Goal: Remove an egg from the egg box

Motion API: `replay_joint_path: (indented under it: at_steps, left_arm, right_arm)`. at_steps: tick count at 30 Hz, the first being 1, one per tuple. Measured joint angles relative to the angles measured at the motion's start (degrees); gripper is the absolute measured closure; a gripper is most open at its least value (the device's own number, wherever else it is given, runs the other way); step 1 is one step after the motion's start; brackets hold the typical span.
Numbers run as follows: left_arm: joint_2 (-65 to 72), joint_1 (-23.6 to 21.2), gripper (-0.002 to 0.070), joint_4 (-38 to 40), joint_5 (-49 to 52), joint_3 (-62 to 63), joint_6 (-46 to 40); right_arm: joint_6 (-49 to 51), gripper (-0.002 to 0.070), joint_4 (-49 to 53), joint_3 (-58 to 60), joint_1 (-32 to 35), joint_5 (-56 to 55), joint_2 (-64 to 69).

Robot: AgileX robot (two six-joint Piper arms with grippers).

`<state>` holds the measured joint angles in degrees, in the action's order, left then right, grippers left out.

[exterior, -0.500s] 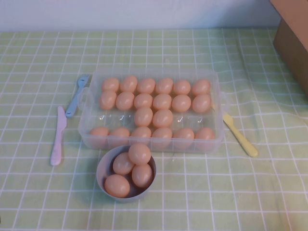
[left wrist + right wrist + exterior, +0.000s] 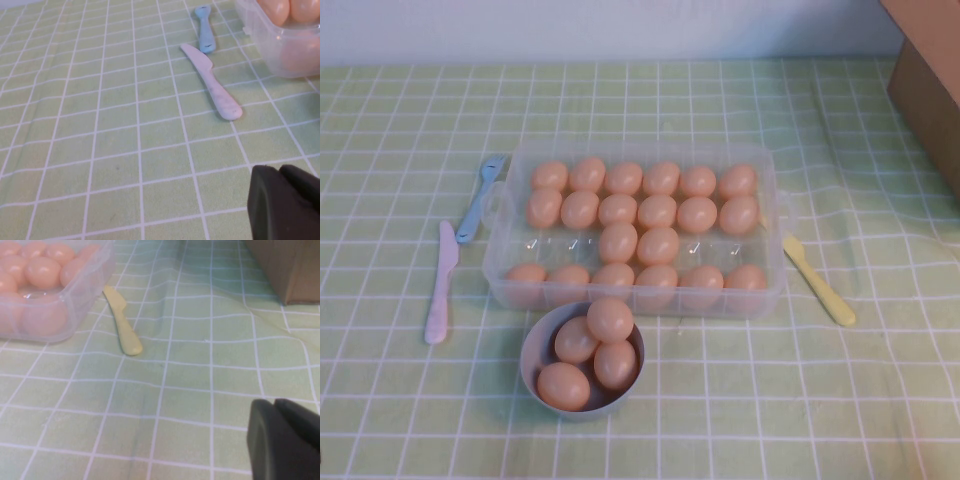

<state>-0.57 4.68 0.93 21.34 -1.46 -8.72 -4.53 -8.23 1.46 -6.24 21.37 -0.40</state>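
A clear plastic egg box (image 2: 775,215) stands mid-table and holds several tan eggs (image 2: 658,245). A grey bowl (image 2: 532,352) just in front of it holds several more eggs (image 2: 610,320). Neither arm shows in the high view. My left gripper (image 2: 280,175) is shut and empty, low over the cloth left of the box corner (image 2: 280,50). My right gripper (image 2: 276,407) is shut and empty, low over the cloth right of the box (image 2: 75,305).
A pink plastic knife (image 2: 440,285) and a blue fork (image 2: 478,200) lie left of the box; a yellow knife (image 2: 818,282) lies right of it. A brown cardboard box (image 2: 930,70) stands at the back right. A green checked cloth covers the table.
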Motion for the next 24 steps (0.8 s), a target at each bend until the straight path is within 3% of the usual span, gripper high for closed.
replay_joint_path:
  at_steps: [24]
  left_arm:
    - [0.0, 0.0, 0.068, 1.3, -0.4, 0.0, 0.0]
  right_arm:
    - [0.0, 0.0694, 0.0, 0.0, 0.0, 0.0, 0.0]
